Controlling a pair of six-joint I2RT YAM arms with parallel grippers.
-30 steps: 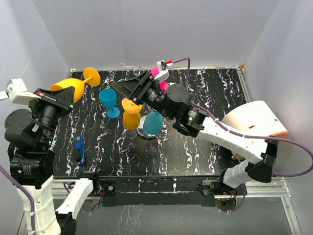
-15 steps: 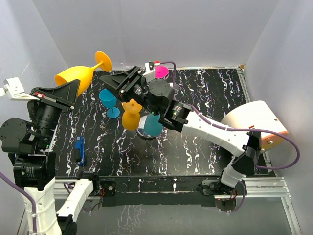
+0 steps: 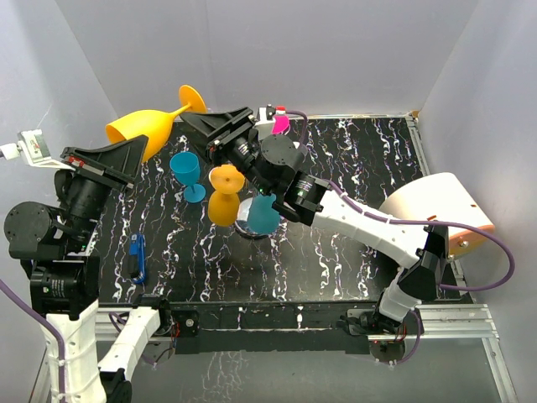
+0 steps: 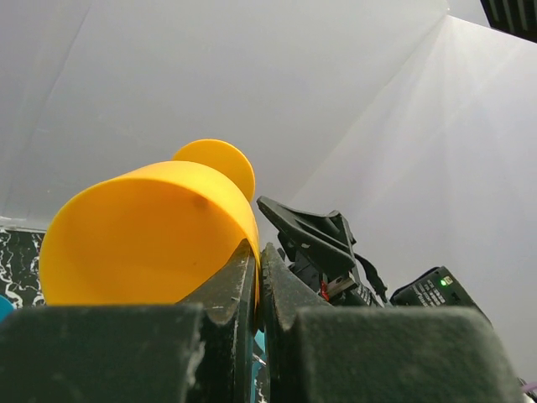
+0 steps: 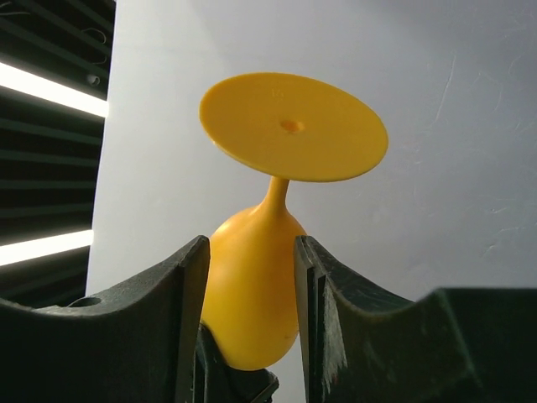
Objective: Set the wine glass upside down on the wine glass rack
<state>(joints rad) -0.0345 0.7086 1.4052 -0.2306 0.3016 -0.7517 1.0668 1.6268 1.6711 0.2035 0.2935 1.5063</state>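
A large yellow wine glass [image 3: 139,131] is in the air at the far left, tilted, with its foot [image 3: 191,96] up and to the right. My left gripper [image 3: 124,153] is shut on the rim of its bowl, as the left wrist view [image 4: 256,248] shows on the glass [image 4: 143,235]. My right gripper [image 3: 195,126] is open, and its fingers flank the same glass [image 5: 252,285] by the stem. The wine glass rack [image 3: 249,228] stands mid-table on its chrome base. A smaller yellow glass [image 3: 222,201] and a teal glass [image 3: 263,215] hang on it upside down.
A teal glass [image 3: 186,172] stands upright on the black marbled table [image 3: 352,252], left of the rack. A pink object [image 3: 281,123] shows behind the right wrist. A blue carabiner [image 3: 138,257] lies near the left arm. A pale domed object [image 3: 436,206] sits at the right edge.
My left gripper has lifted the yellow glass up and to the right. My right gripper has swung left to it, and its fingers now stand by the stem and foot.
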